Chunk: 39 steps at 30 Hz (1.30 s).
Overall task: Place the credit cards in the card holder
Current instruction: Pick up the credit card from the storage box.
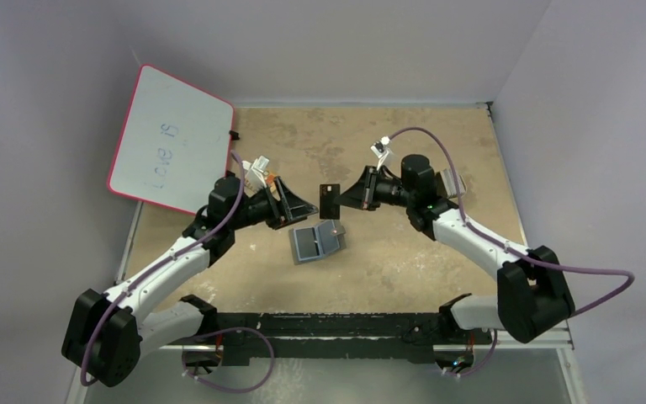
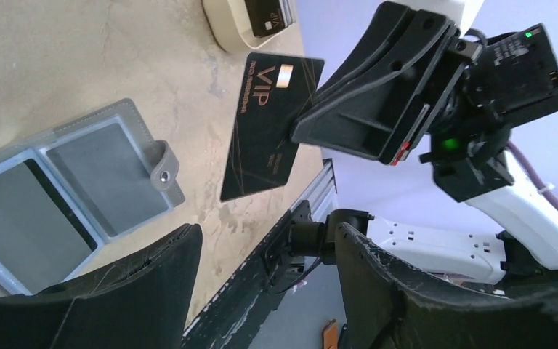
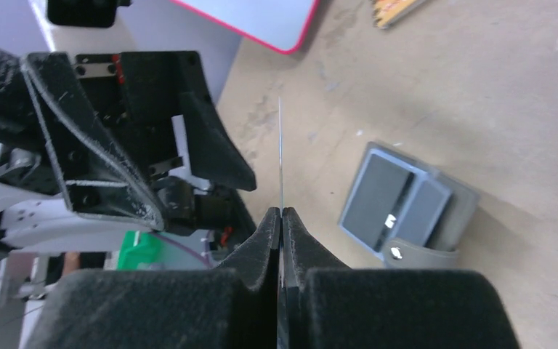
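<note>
Fingers [image 3: 258, 247] of the right gripper [image 3: 281, 214] are pressed tight on one black card [image 2: 269, 123], pinching it by one long edge. It hangs in the air just above the far side of the holder [image 2: 80, 182], roughly flat, not standing up on end. The holder lies open on the table w/ its snap tab out to one side. The left gripper [image 2: 265, 243] has its fingers [image 2: 152, 276] spread wide, pointing at the card from the holder's other side, not touching it. More cards sit in a tray [image 2: 229, 33], well past the holder.

I think the card is light, thin, stiff and smooth, so it can slip or twist. Best to pinch the flat faces near the free edge, leaving one end bare for the holder's pocket.
</note>
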Each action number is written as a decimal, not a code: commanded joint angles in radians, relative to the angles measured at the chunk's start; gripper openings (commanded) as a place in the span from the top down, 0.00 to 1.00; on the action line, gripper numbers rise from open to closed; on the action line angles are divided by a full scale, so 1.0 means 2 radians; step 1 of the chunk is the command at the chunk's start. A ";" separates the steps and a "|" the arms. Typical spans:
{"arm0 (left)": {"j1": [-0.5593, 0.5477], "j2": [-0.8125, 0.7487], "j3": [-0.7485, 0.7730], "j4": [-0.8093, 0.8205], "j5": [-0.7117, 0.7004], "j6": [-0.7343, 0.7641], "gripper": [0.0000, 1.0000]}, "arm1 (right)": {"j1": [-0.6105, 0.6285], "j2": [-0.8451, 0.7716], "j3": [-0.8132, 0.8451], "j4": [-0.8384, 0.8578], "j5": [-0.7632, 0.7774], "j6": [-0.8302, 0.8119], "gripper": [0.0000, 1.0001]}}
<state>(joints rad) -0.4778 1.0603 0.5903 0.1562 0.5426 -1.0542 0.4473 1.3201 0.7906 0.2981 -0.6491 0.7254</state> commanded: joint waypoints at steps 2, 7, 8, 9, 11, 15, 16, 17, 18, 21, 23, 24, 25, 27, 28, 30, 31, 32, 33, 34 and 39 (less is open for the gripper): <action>0.006 -0.001 -0.003 0.043 0.009 -0.006 0.33 | 0.009 0.006 -0.035 0.191 -0.091 0.091 1.00; 0.010 0.004 0.002 0.032 0.000 0.002 0.33 | 0.021 0.017 -0.038 0.206 -0.102 0.095 1.00; 0.011 0.003 0.002 0.030 -0.002 0.003 0.34 | 0.023 0.017 -0.039 0.209 -0.102 0.095 1.00; 0.011 0.002 0.003 0.026 -0.004 0.007 0.34 | 0.024 0.018 -0.040 0.213 -0.102 0.096 1.00; 0.012 0.001 0.003 0.021 -0.009 0.010 0.37 | 0.026 0.022 -0.043 0.225 -0.108 0.104 1.00; 0.012 0.001 0.002 0.024 -0.008 0.007 0.46 | 0.033 0.034 -0.038 0.231 -0.116 0.106 1.00; 0.012 0.001 0.002 0.027 -0.007 0.004 0.50 | 0.035 0.036 -0.035 0.226 -0.116 0.103 1.00; 0.012 0.001 0.002 0.030 -0.005 0.002 0.53 | 0.037 0.038 -0.032 0.219 -0.114 0.101 1.00; 0.012 0.001 0.001 0.034 -0.004 0.000 0.58 | 0.038 0.040 -0.031 0.213 -0.113 0.097 1.00; 0.012 -0.001 -0.002 0.045 0.002 -0.008 0.85 | 0.039 0.045 -0.026 0.197 -0.109 0.090 1.00; 0.012 -0.003 -0.006 0.048 0.004 -0.010 1.00 | 0.039 0.046 -0.024 0.186 -0.101 0.085 1.00; 0.012 -0.004 -0.009 0.051 0.004 -0.011 1.00 | 0.039 0.044 -0.020 0.171 -0.091 0.079 1.00; 0.012 -0.005 -0.012 0.051 0.003 -0.012 1.00 | 0.039 0.041 -0.014 0.147 -0.077 0.068 0.96; 0.012 -0.005 -0.020 0.041 -0.006 -0.009 1.00 | 0.039 0.033 -0.004 0.101 -0.047 0.046 0.85; 0.012 -0.005 -0.021 0.027 -0.015 -0.002 1.00 | 0.040 0.028 0.002 0.075 -0.030 0.033 0.79; 0.012 -0.005 -0.026 0.013 -0.026 0.009 1.00 | 0.040 0.019 0.015 0.025 0.008 0.013 0.66; 0.012 -0.005 -0.030 0.009 -0.033 0.011 1.00 | 0.040 0.014 0.022 0.001 0.030 0.004 0.61; 0.012 -0.006 -0.032 -0.001 -0.042 0.016 1.00 | 0.041 0.011 0.027 -0.023 0.056 -0.005 0.56; 0.013 -0.006 -0.031 -0.014 -0.057 0.023 1.00 | 0.044 0.012 0.033 -0.043 0.083 -0.012 0.54; 0.012 -0.004 -0.030 -0.028 -0.068 0.029 1.00 | 0.046 0.016 0.039 -0.056 0.097 -0.017 0.53; 0.012 0.032 -0.040 -0.044 -0.081 0.043 1.00 | 0.079 0.068 0.083 -0.136 0.157 -0.040 0.52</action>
<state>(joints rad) -0.4583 1.0779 0.5251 0.0788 0.4240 -1.0168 0.5510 1.3968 0.8684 0.1902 -0.4843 0.7204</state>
